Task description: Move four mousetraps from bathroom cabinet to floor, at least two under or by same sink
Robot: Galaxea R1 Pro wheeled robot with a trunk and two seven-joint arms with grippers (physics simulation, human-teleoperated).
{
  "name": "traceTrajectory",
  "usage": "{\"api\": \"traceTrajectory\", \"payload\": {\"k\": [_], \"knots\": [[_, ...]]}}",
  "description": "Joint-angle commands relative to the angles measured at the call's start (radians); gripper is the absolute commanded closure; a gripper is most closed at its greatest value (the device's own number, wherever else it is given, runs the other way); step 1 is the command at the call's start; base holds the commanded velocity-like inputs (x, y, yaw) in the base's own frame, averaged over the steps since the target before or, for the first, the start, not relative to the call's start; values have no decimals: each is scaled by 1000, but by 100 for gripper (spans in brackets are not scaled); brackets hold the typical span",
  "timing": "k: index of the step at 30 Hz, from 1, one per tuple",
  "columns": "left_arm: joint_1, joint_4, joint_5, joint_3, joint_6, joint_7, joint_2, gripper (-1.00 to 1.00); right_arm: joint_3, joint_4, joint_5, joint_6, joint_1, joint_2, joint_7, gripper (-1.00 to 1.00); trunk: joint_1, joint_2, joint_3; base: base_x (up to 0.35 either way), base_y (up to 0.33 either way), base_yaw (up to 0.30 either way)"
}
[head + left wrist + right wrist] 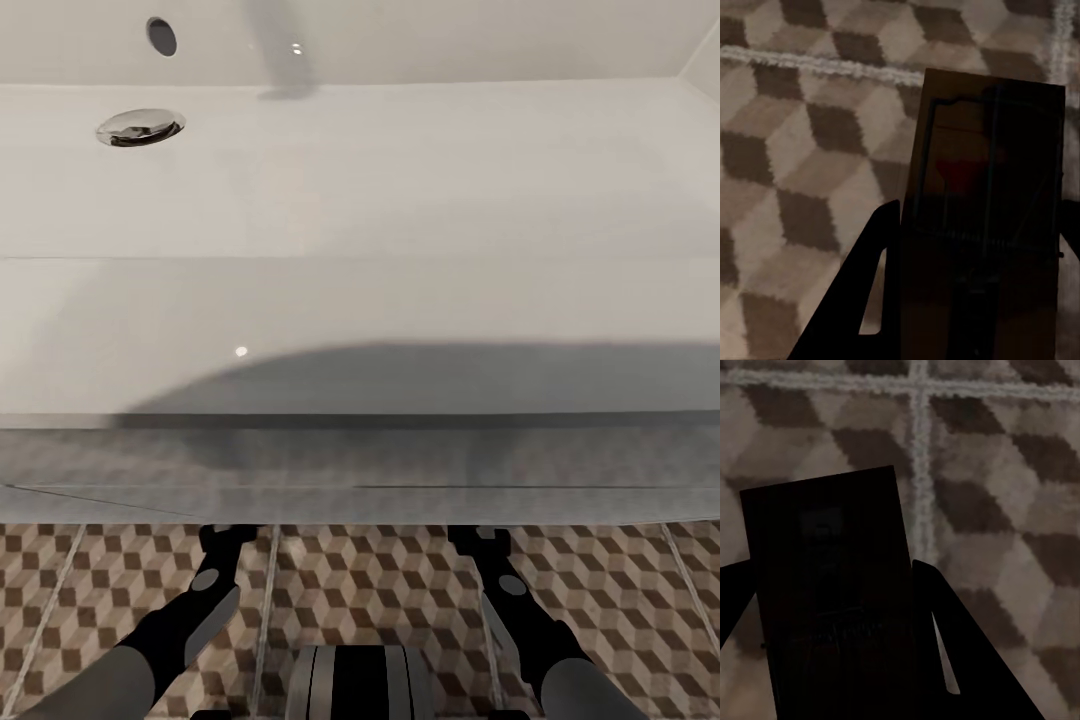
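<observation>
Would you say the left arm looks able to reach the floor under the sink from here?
Probably yes: the left gripper, holding a mousetrap, hangs over bare floor tiles below the sink's front edge, with nothing visible between.

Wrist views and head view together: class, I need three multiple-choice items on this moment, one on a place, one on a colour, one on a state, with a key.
1. Where does the sink lie relative to the arms?
A. Ahead of and above them
B. Behind them
C. Below them

2. What colour is the patch on the left gripper's mousetrap?
A. Blue
B. Red
C. Green

3. What is the right gripper doing?
A. Open and empty
B. Gripping a cabinet handle
C. Holding a mousetrap

Key:
1 A: in the head view both arms reach under the white sink's front edge, over the floor.
2 B: the left wrist view shows a red spot on the tan board.
3 C: the right wrist view shows a dark board between the fingers, above the tiles.
</observation>
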Motion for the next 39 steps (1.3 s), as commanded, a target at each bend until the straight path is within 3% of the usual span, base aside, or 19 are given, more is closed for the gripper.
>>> {"api": "traceTrajectory", "payload": {"k": [1, 7, 11, 39], "knots": [[-1, 1, 6, 7, -2, 9, 4, 100, 1, 1, 1, -3, 0, 0, -2, 100, 0, 0, -1, 0, 0, 0], [-1, 8, 6, 125, 1, -2, 7, 100, 2, 4, 3, -3, 0, -1, 0, 100, 0, 0, -1, 0, 0, 0], [-1, 9, 5, 158, 2, -11, 11, 100, 1, 4, 6, -2, 0, -1, 0, 100, 0, 0, -1, 0, 0, 0], [-1, 5, 2, 166, 5, -23, 15, 100, 0, -60, 10, -2, -3, -3, -1, 100, 0, 0, -1, 0, 0, 0]]}}
